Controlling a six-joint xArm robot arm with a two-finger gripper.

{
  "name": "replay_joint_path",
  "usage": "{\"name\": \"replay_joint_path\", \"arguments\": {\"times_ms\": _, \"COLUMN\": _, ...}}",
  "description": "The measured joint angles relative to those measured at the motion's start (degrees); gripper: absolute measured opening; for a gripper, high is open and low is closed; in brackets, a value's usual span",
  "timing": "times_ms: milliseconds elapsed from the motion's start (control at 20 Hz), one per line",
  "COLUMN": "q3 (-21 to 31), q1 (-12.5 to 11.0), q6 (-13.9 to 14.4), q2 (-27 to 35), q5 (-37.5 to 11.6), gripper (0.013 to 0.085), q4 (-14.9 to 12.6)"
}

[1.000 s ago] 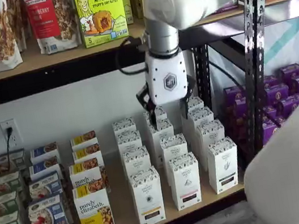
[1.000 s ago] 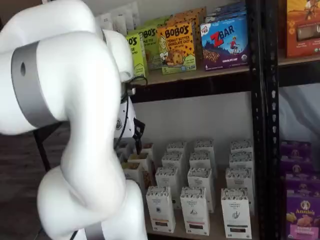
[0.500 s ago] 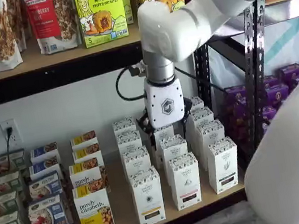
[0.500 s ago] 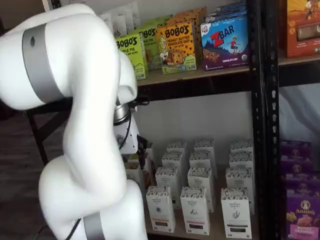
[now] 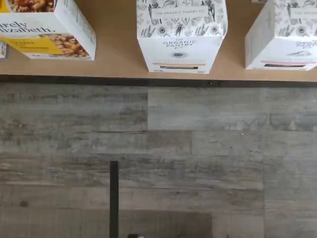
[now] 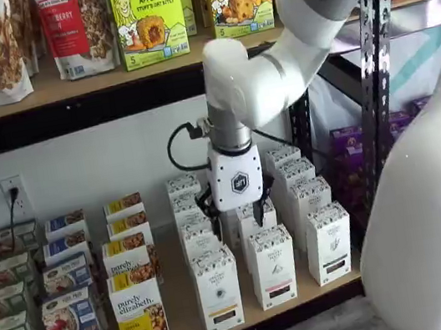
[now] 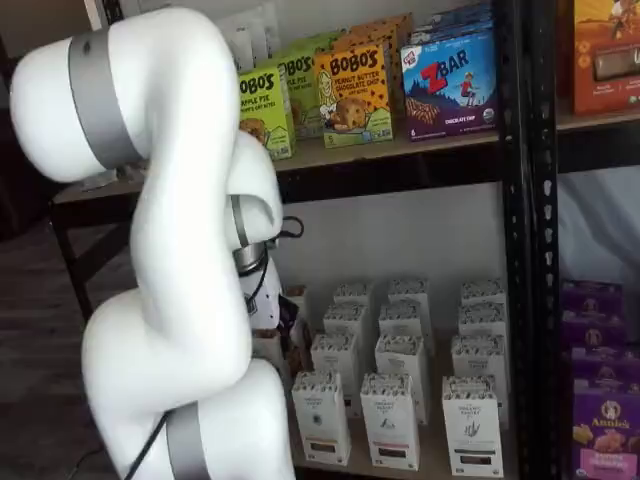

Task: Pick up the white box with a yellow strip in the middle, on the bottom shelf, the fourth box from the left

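Grey plank flooring fills most of the wrist view, with the bottom shelf edge beyond it. On that board the white box stands upright at the front of its row, beside a purely elizabeth box. Above and in front of it hangs the pincer, its two black fingers apart with a clear gap, gripping nothing.
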Motion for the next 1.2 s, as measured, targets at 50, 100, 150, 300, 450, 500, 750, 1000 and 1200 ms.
{"name": "replay_joint_path", "arguments": {"times_ms": 50, "q3": -0.2, "q1": -0.1, "q6": -1.2, "q2": 1.8, "q5": -1.6, "gripper": 0.0850, "q4": 1.3}}
{"name": "replay_joint_path", "arguments": {"times_ms": 100, "q3": -0.5, "q1": -0.2, "q6": -2.0, "q2": 3.5, "q5": -2.7, "gripper": 0.0850, "q4": 2.2}}
{"name": "replay_joint_path", "arguments": {"times_ms": 150, "q3": -0.8, "q1": -0.3, "q6": -2.1, "q2": 4.8, "q5": -3.4, "gripper": 0.0850, "q4": 2.1}}
{"name": "replay_joint_path", "arguments": {"times_ms": 300, "q3": -1.2, "q1": -0.6, "q6": -2.8, "q2": 8.5, "q5": -6.1, "gripper": 0.0850, "q4": 2.4}}
{"name": "replay_joint_path", "arguments": {"times_ms": 450, "q3": -1.4, "q1": -1.0, "q6": -5.6, "q2": 12.2, "q5": -8.9, "gripper": 0.0850, "q4": 5.2}}
{"name": "replay_joint_path", "arguments": {"times_ms": 500, "q3": -1.4, "q1": -1.0, "q6": -6.0, "q2": 13.3, "q5": -9.7, "gripper": 0.0850, "q4": 5.4}}
{"name": "replay_joint_path", "arguments": {"times_ms": 750, "q3": -1.7, "q1": -0.8, "q6": -6.3, "q2": 18.5, "q5": -15.2, "gripper": 0.0850, "q4": 5.6}}
{"name": "replay_joint_path", "arguments": {"times_ms": 1000, "q3": -3.2, "q1": -0.2, "q6": -8.0, "q2": 23.1, "q5": -19.0, "gripper": 0.0850, "q4": 7.8}}
{"name": "replay_joint_path", "arguments": {"times_ms": 1200, "q3": -5.6, "q1": -0.1, "q6": -7.5, "q2": 26.5, "q5": -19.5, "gripper": 0.0850, "q4": 7.3}}
